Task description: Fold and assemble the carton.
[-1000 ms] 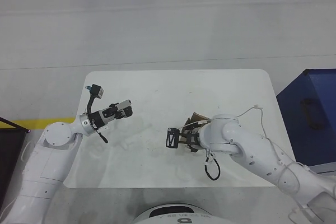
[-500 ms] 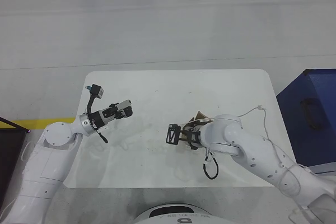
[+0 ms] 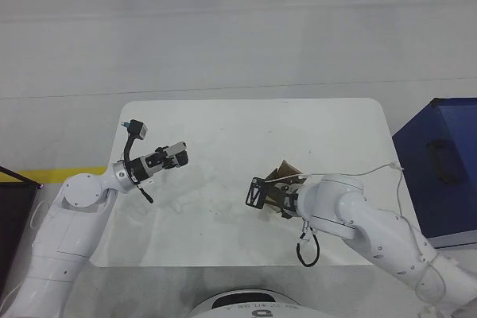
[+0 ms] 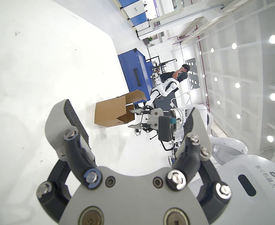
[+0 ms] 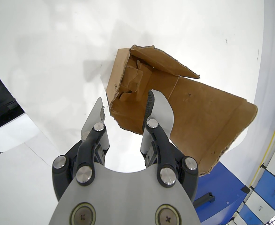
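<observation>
Over the right half of the tabletop (image 3: 222, 127), the right hand (image 5: 125, 95) now sits a touch nearer the right edge than a second ago. Its arm has swung outward and back toward the robot. We see the carton (image 5: 118, 76) go a little way along with it, still standing on the tabletop directly beneath that hand with its mouth open upward.

The right hand is spread fairly wide and holds nothing. One finger hangs over the carton's open inside and the other just outside its ragged wall. We cannot tell whether either one touches the cardboard.

The left hand (image 3: 176, 154) has not moved. It hovers wide open and empty above the left side of the tabletop, well apart from the carton.

The large flap (image 5: 210, 122) still splays outward and the top is not closed. We read the shift as a fresh line-up on the wall rather than a fold, so most of the assembly seems still ahead. With nothing bracing it, the light carton may slide again.
</observation>
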You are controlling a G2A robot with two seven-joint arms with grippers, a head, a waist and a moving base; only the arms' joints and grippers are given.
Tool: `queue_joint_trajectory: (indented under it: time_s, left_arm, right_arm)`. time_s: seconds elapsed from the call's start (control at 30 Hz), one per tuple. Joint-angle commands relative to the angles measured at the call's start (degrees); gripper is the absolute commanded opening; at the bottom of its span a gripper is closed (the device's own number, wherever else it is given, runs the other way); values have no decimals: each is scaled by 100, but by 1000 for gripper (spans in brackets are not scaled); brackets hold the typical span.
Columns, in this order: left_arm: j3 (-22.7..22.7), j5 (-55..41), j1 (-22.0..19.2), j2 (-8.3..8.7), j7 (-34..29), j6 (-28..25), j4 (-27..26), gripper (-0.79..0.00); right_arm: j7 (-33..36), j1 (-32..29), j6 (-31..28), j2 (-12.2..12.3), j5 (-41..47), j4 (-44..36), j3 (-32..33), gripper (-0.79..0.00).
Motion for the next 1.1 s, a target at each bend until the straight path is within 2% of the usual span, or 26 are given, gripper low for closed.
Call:
queue_joint_trajectory:
  time_s: [0.0,0.67,1.07]
  left_arm:
    - [0,0,0,0,0,0,0,0]
    - [0,0,0,0,0,0,0,0]
    - [0,0,0,0,0,0,0,0]
  right_arm:
    - [12,-81,-18,21,8,-2,59,-409]
    - [-82,-335,-182,57,-218,-43,188,-413]
    - [63,239,-410,-171,-158,653,-391,-425]
